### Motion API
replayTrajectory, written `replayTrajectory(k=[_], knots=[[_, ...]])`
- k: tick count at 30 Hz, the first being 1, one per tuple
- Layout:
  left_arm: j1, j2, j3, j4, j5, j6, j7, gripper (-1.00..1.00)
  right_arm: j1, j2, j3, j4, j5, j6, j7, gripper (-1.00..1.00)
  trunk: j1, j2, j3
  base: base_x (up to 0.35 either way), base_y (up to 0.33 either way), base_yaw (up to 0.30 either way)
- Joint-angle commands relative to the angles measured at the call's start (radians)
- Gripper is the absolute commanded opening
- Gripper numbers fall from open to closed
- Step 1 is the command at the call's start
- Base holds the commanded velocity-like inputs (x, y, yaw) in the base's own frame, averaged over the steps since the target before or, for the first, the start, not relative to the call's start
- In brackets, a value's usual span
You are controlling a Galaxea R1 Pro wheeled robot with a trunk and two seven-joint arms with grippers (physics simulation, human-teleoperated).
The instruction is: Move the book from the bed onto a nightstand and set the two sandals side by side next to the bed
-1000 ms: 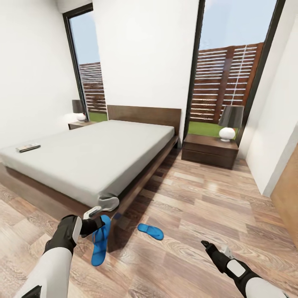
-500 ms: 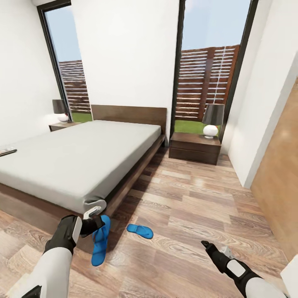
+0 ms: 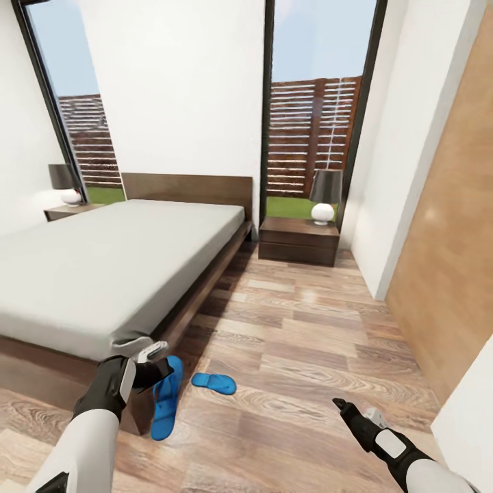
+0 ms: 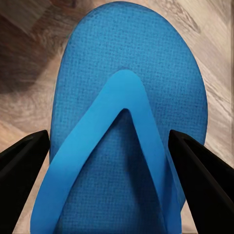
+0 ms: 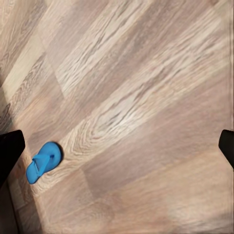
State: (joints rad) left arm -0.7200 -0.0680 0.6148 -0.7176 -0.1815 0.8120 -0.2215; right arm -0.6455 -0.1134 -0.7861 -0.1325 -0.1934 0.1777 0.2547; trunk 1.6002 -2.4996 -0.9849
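My left gripper [image 3: 161, 370] is shut on a bright blue sandal [image 3: 164, 400] that hangs heel-down off the bed's foot corner; the left wrist view has its strap and sole [image 4: 127, 122] between the two black fingers [image 4: 24, 165]. The second sandal [image 3: 213, 383] lies flat on the wood floor just right of it, seen small in the right wrist view [image 5: 43, 162]. My right gripper [image 3: 340, 405] is open and empty above bare floor to the right. The grey-mattress bed [image 3: 103, 267] fills the left. One nightstand [image 3: 298, 241] stands right of the headboard, another [image 3: 63, 213] at the far left. The book is out of view.
A lamp [image 3: 325, 197] with a dark shade and white base stands on the right nightstand, another lamp [image 3: 66, 185] on the far one. A tall wooden panel [image 3: 448, 260] and white wall corner close the right side. Wood-plank floor [image 3: 308, 342] runs between bed and panel.
The whole view has swung to the right, so the camera moved; the book slid out past the left edge. Both arms keep their pose, the left still holding the sandal.
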Motion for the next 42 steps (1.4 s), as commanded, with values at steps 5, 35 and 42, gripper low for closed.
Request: replayTrajectory(k=[5, 35, 42], knots=[[-0.001, -0.001, 0.006, -0.002, -0.01, 0.004, -0.009, -1.0, 0.0, 0.0, 0.001, -0.001, -0.011, 0.006, 0.002, 1.0, 0.0, 0.0, -0.003, 0.0, 0.0, -0.223], [-0.001, -0.001, 0.006, -0.002, -0.01, 0.004, -0.009, -1.0, 0.0, 0.0, 0.001, -0.001, -0.011, 0.006, 0.002, 1.0, 0.0, 0.0, -0.015, 0.0, 0.061, -0.21], [-0.001, -0.001, 0.007, -0.002, -0.01, 0.004, -0.009, -1.0, 0.0, 0.0, 0.003, 0.0, -0.008, 0.01, 0.001, 1.0, 0.0, 0.0, -0.015, 0.0, 0.001, -0.029]])
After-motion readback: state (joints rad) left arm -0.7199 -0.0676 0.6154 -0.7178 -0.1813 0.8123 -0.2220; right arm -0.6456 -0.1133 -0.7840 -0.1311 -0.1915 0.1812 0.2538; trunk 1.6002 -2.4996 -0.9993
